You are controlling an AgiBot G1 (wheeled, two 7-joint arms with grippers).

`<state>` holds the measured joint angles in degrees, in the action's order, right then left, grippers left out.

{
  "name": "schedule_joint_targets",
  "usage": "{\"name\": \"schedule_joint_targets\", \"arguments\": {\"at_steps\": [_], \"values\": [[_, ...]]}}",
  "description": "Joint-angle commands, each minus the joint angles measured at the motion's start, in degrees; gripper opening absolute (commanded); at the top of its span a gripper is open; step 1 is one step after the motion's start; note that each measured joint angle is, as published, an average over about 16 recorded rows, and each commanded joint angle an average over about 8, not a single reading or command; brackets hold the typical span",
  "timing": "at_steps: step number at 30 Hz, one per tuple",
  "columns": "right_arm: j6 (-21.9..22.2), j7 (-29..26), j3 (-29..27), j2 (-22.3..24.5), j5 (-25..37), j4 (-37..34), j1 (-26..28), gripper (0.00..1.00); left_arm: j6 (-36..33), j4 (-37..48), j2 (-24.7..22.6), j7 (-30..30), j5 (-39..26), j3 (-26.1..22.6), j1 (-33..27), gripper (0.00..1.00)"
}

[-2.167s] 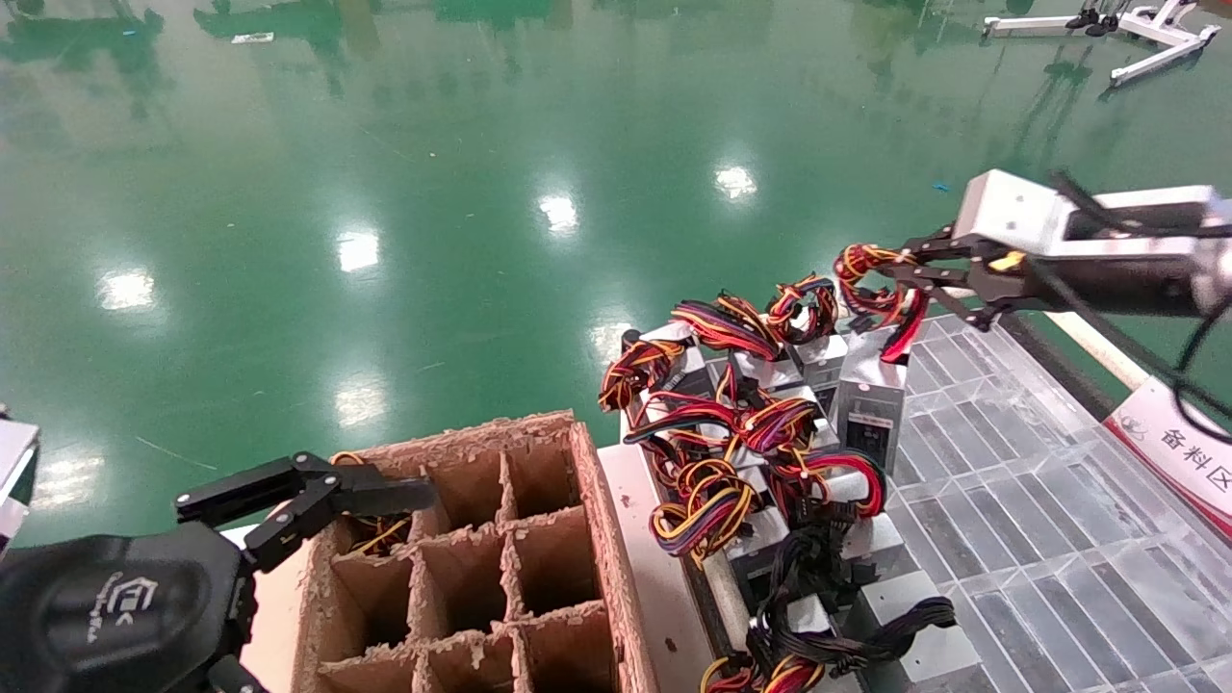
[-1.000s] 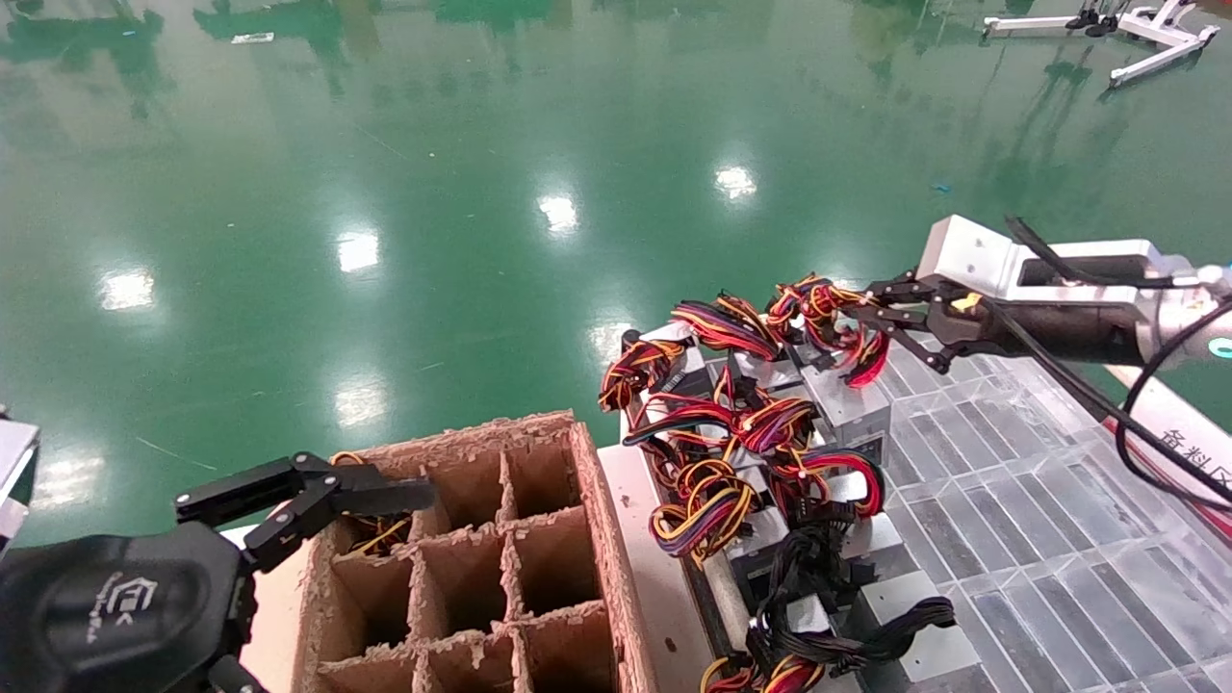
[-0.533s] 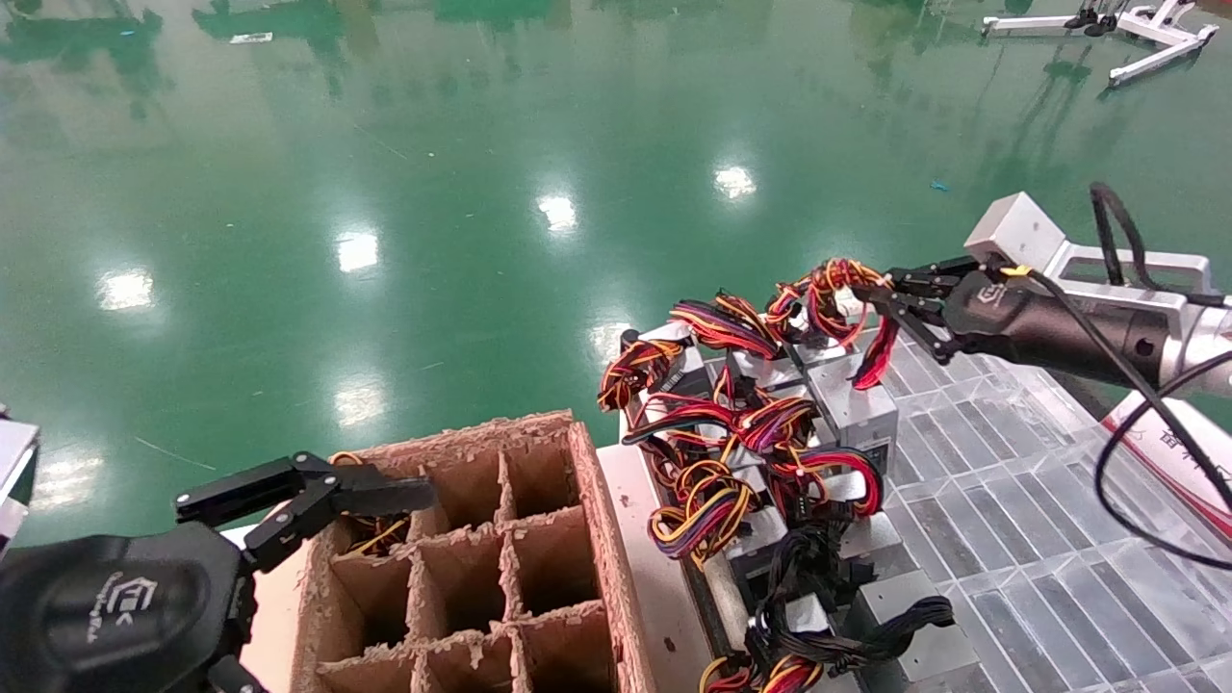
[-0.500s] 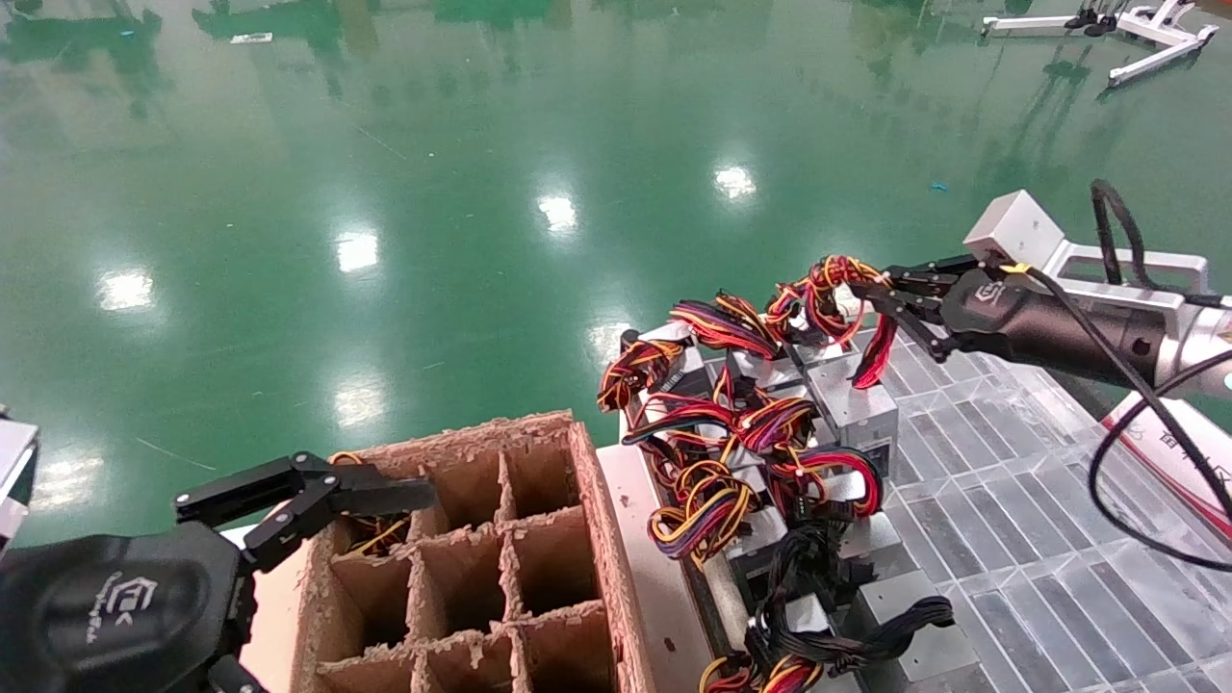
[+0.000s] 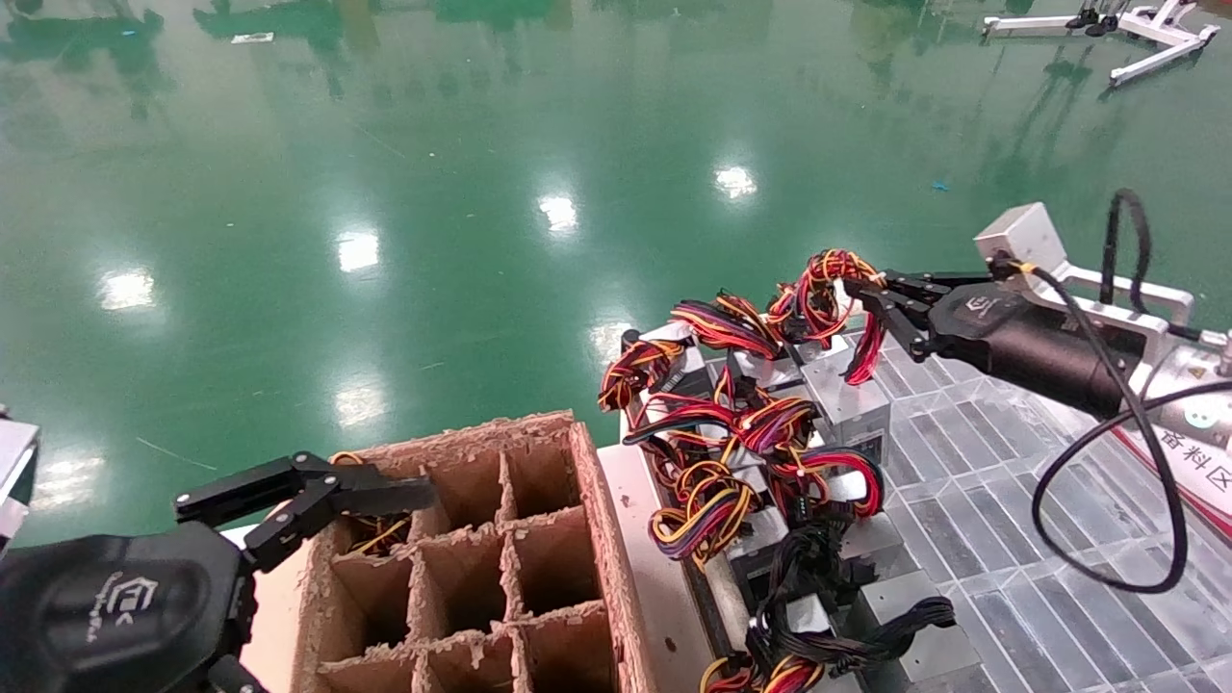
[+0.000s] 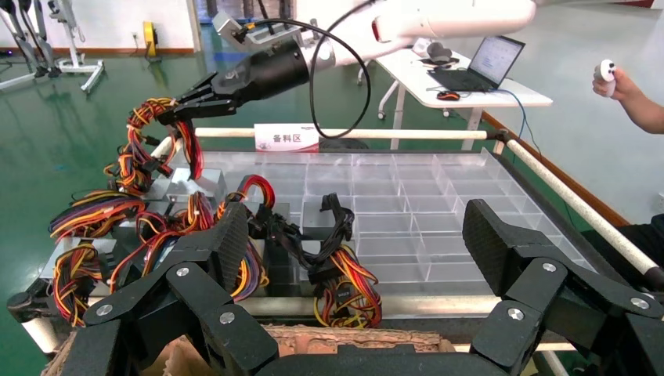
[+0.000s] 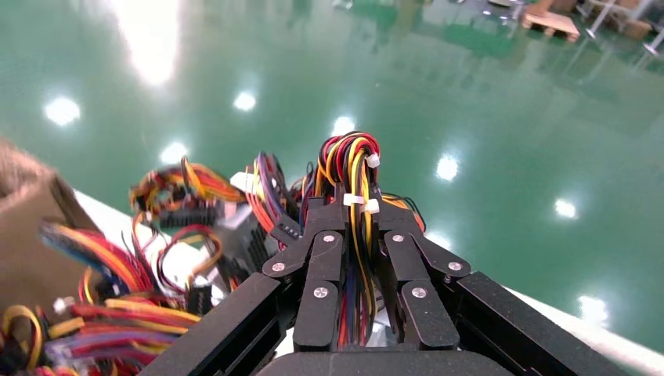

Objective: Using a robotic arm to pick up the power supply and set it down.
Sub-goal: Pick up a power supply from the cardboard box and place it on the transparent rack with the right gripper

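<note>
The power supply (image 5: pixel 847 399) shows only its top and one side; neighbouring boxes and wire loops (image 5: pixel 741 423) hide the rest. The left gripper (image 5: pixel 318 496) body is cut by the head view's lower edge. The cardboard divider box (image 5: pixel 587 539) also runs past that edge.

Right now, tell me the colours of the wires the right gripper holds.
Red, yellow and black wires; right wrist view shows them best.
</note>
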<state>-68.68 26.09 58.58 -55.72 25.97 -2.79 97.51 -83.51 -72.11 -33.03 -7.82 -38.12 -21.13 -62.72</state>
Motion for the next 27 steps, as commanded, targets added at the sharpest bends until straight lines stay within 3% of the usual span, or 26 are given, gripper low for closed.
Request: {"name": "schedule_joint_targets", "arguments": {"at_steps": [1,14,27], "values": [[-0.10,-0.89,-1.12,0.12,-1.56,-0.14,-1.29,0.00,0.00,0.00,0.00,0.00,0.00,0.00,0.00,1.00],[0.73,-5.16,-10.21,-1.55,-14.17,-0.62,-11.47,0.00,0.00,0.00,0.00,0.00,0.00,-0.01,0.00,1.00],[1.63,-5.08,-16.01,-2.67,-22.29,0.18,-20.12,0.00,0.00,0.00,0.00,0.01,0.01,-0.01,0.00,1.00]]}}
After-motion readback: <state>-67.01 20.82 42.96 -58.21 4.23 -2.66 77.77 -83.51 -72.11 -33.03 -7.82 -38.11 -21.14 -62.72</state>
